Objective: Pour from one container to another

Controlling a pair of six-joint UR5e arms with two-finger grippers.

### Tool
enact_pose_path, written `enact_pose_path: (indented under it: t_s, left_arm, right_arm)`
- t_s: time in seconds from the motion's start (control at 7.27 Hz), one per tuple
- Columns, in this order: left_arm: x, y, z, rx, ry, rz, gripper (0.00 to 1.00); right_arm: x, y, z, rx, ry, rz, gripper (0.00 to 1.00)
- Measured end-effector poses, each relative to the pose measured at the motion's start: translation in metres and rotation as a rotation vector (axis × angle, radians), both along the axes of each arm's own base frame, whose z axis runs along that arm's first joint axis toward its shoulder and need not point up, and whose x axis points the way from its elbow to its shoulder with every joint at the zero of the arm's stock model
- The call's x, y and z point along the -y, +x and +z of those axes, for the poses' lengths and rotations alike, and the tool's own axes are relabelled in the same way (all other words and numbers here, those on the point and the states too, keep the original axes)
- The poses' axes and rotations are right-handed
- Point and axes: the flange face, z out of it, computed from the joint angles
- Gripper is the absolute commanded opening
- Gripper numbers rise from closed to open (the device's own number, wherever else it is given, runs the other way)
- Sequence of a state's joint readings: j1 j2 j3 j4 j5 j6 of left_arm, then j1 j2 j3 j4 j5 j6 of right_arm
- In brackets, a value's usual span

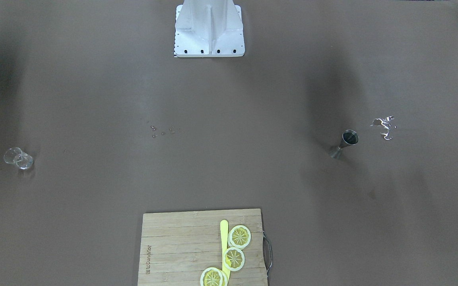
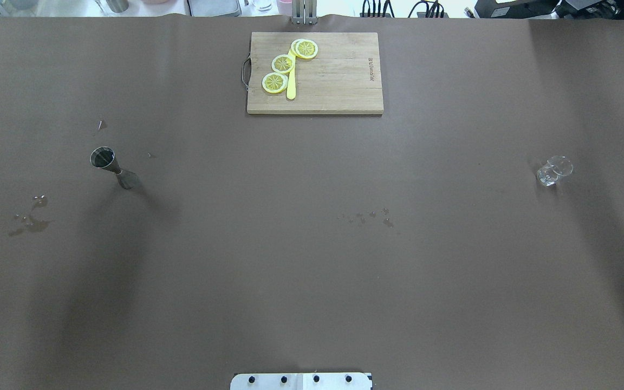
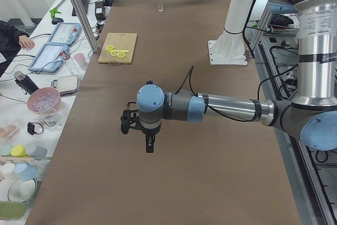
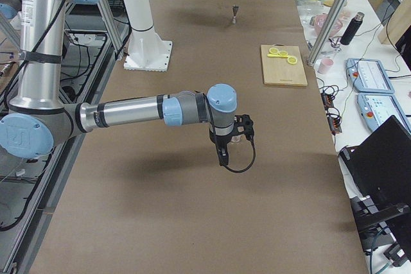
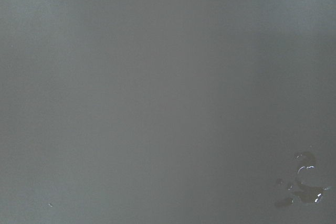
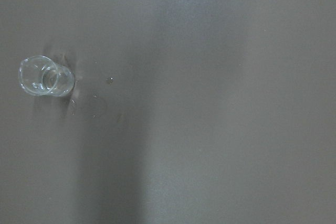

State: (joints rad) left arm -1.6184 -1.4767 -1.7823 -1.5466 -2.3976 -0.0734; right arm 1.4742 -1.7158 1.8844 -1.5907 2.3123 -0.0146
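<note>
Left gripper (image 3: 150, 147) hangs fingers-down from the near arm in the left side view, above the brown counter (image 3: 210, 172). From here you cannot tell how far its jaws are parted or whether they hold anything. The small glass (image 3: 160, 7) stands at the counter's far end, and the cutting board (image 3: 126, 40) lies along the operators' edge. In the right side view the right gripper (image 4: 223, 158) also points down from the near arm over the counter, and again you cannot tell its opening or any hold. The metal jigger (image 4: 236, 13) stands upright at the far end. In the front-facing view you see no arm at all. The jigger stands on the robot's left side, with a shiny puddle (image 1: 384, 126) near it toward the counter's end, and the glass is well apart on the robot's right side. A few droplets (image 1: 163, 131) lie near the middle. On the cutting board, at the edge opposite the robot, three lemon slices (image 1: 239, 236) lie along a yellow stick (image 1: 224, 234). The overhead view gives you the same layout: jigger left, glass right, both upright on the counter. The left wrist view shows bare counter with the puddle at the lower right corner. The right wrist view shows the glass at the left edge, with small drops just beside it.
</note>
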Motion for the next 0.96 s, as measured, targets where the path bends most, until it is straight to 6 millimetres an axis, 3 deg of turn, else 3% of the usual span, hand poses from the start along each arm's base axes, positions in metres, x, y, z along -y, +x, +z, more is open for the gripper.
enact_pose_path:
  t_s: [0.55, 0.96]
  left_arm:
    - [-0.002, 0.0, 0.002, 0.0, 0.001, 0.0, 0.98]
    - [0.003, 0.0, -0.004, 0.004, 0.017, -0.002, 0.98]
  right_arm:
    - [-0.004, 0.002, 0.011, -0.014, -0.014, -0.003, 1.0]
    - [0.005, 0.003, 0.008, -0.031, -0.002, 0.0, 1.0]
